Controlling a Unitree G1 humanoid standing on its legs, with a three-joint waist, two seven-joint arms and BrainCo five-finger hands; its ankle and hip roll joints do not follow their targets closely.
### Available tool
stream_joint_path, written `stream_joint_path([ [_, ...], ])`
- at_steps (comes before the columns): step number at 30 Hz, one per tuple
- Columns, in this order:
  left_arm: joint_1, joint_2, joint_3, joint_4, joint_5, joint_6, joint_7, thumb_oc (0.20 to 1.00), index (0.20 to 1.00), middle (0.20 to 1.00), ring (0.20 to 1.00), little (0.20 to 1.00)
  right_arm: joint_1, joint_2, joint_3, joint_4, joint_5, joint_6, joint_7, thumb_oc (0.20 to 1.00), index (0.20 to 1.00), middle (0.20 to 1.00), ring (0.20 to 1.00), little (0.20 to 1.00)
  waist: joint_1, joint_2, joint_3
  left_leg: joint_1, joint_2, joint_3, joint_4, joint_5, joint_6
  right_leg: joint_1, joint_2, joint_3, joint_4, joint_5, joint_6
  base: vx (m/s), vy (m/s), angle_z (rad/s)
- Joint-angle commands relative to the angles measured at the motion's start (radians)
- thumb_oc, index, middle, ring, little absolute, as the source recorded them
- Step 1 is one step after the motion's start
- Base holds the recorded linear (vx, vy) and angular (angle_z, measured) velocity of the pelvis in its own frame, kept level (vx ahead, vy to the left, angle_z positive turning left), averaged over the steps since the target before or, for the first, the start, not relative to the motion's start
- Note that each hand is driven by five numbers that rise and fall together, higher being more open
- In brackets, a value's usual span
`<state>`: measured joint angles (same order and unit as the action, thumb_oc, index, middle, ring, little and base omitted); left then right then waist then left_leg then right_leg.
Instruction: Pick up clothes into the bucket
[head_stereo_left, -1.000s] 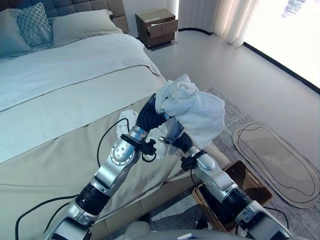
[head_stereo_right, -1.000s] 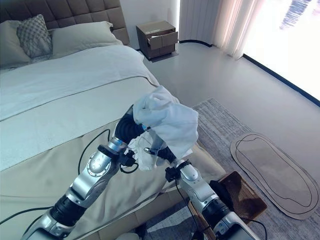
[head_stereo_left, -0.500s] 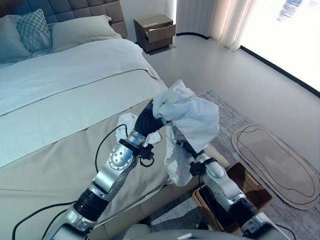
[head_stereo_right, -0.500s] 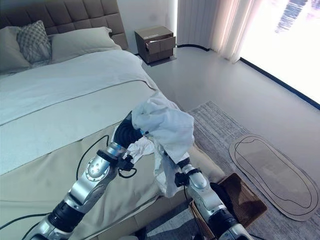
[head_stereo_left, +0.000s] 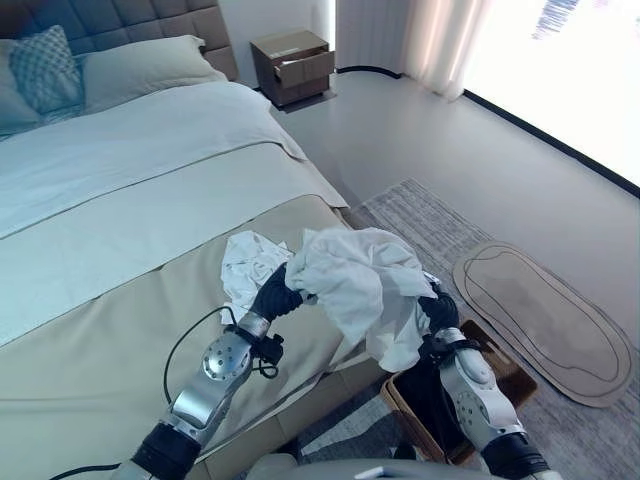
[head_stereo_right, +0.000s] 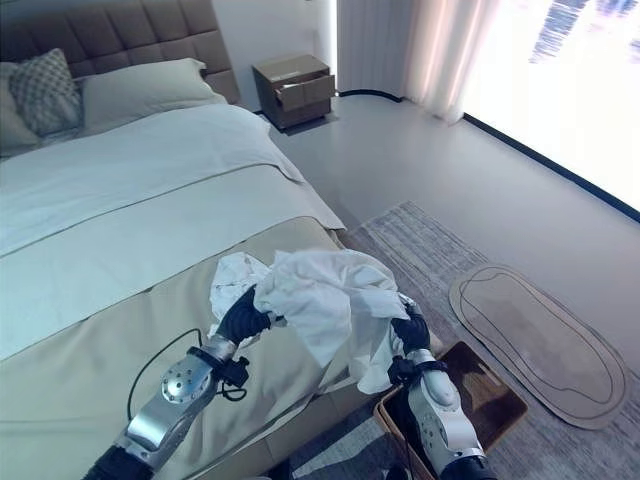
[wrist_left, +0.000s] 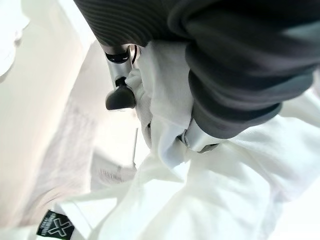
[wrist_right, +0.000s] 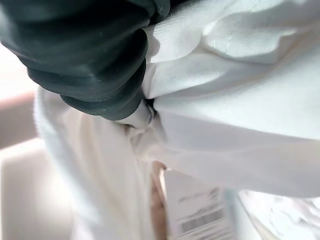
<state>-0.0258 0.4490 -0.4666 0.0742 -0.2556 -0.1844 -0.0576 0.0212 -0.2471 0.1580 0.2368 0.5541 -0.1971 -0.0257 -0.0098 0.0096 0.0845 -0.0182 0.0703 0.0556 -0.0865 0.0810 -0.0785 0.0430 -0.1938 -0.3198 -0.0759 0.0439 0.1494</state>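
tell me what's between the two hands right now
A bunched white garment spans the gap between the left hand and the right hand, draped over both, in both eye views.

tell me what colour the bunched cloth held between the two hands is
White; the bunched cloth shows best in the left eye view.

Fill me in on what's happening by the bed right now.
The robot holds a bundled white garment between its left hand and right hand, above the corner of the bed. A brown basket sits on the floor just beside that corner, below the right arm, and the cloth hangs close above it but is not in it yet. A second crumpled white piece lies on the bed behind the left hand.
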Motion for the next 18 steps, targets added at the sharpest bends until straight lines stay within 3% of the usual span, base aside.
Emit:
stream_joint_path([
  [1, -0.068, 0.009, 0.001, 0.026, 0.123, -0.046, -0.013, 1.000, 1.000, 1.000, 1.000, 1.000, -0.026, -0.009, -0.078, -0.083, 0.069, -0.104, -0.021, 0.200, 0.200, 0.200, 0.200, 0.200, -0.004, -0.031, -0.009, 0.002, 0.044, 0.024, 0.028, -0.049, -0.004, -0.035, -0.064, 0.017, 0.049, 0.040, 0.055, 0.00, -0.006, -0.15],
  [5, -0.103, 0.008, -0.062, 0.108, 0.289, -0.042, -0.023, 1.000, 1.000, 1.000, 1.000, 1.000, -0.028, -0.005, -0.137, -0.091, 0.130, -0.136, -0.045, 0.200, 0.200, 0.200, 0.200, 0.200, -0.030, -0.026, -0.008, 0.002, 0.042, 0.031, 0.034, -0.056, -0.002, -0.046, -0.064, 0.034, 0.057, 0.038, 0.056, 0.00, 0.001, -0.15],
  [7, -0.110, 0.011, -0.067, 0.112, 0.307, -0.045, -0.024, 1.000, 1.000, 1.000, 1.000, 1.000, -0.033, 0.002, -0.167, -0.099, 0.159, -0.151, -0.056, 0.200, 0.200, 0.200, 0.200, 0.200, -0.036, -0.022, -0.007, 0.002, 0.042, 0.032, 0.035, -0.059, 0.000, -0.049, -0.064, 0.040, 0.058, 0.037, 0.056, 0.00, 0.000, -0.08],
  [13, -0.086, 0.021, -0.044, 0.106, 0.269, -0.043, -0.041, 1.000, 1.000, 1.000, 1.000, 1.000, -0.049, 0.017, -0.255, -0.108, 0.215, -0.192, -0.091, 0.200, 0.200, 0.200, 0.200, 0.200, -0.045, -0.015, -0.007, 0.004, 0.040, 0.039, 0.038, -0.065, 0.002, -0.054, -0.066, 0.051, 0.059, 0.037, 0.057, 0.00, 0.000, -0.03],
  [18, 0.013, 0.064, 0.064, 0.082, 0.237, -0.053, -0.033, 1.000, 1.000, 1.000, 1.000, 1.000, -0.071, -0.020, -0.431, -0.092, 0.186, -0.251, -0.177, 0.200, 0.200, 0.200, 0.200, 0.200, -0.046, -0.009, -0.008, 0.007, 0.035, 0.045, 0.042, -0.076, 0.006, -0.055, -0.067, 0.061, 0.055, 0.039, 0.057, 0.01, 0.002, -0.03],
])
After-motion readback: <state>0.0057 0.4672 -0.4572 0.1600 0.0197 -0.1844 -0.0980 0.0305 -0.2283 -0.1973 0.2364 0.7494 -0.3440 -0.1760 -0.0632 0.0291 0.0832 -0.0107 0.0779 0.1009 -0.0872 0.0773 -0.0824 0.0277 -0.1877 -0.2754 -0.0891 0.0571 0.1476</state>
